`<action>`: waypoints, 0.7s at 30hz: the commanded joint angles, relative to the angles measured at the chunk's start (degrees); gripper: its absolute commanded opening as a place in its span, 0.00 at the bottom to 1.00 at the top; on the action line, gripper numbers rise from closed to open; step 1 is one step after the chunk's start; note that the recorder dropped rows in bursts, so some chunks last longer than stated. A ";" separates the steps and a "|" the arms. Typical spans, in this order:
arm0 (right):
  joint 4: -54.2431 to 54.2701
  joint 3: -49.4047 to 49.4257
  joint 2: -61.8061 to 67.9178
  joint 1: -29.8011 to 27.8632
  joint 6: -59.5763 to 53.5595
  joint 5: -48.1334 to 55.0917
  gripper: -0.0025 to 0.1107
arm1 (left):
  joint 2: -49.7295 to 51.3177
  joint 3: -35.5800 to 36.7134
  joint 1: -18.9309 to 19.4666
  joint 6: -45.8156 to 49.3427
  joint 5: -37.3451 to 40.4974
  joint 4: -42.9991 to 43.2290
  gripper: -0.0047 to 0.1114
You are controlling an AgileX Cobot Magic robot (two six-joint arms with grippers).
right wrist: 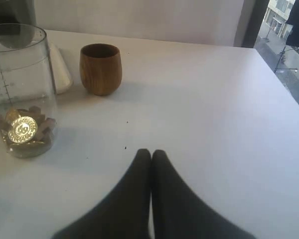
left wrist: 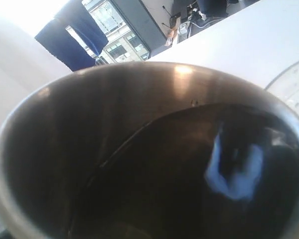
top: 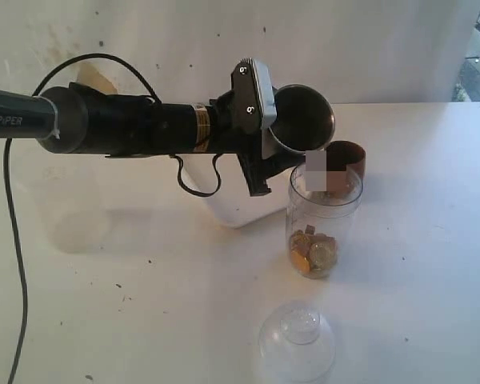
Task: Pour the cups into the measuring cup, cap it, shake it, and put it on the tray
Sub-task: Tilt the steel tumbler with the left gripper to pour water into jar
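My left gripper [top: 264, 136] is shut on the steel tumbler [top: 302, 118]. It holds the tumbler tipped on its side, mouth over the top of the clear measuring cup [top: 323, 224]. Gold coins and other small pieces lie at the bottom of the measuring cup [right wrist: 21, 89]. The tumbler's dark inside [left wrist: 139, 124] fills the left wrist view and hides the jaws. The brown wooden cup [right wrist: 100, 68] stands upright just behind the measuring cup. The clear dome cap [top: 298, 340] lies on the table in front. My right gripper [right wrist: 150, 152] is shut and empty, low over the bare table.
A white tray [top: 224, 206] lies behind the measuring cup, partly under my left arm. The left arm's black cable [top: 14, 240] hangs down at the left. Bare white tabletop [right wrist: 214, 109] spreads to the right of the cups.
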 commanded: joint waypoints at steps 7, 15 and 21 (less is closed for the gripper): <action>0.24 0.25 -0.38 0.23 0.12 -0.57 0.02 | -2.60 -1.09 -0.05 3.62 -0.41 -1.92 0.04; 0.24 0.25 -0.38 0.23 0.12 -0.57 0.02 | -2.60 -1.09 -0.05 4.93 -0.41 -1.92 0.04; 0.24 0.25 -0.38 0.23 0.12 -0.57 0.02 | -2.60 -1.09 -0.19 6.40 -0.52 -2.13 0.04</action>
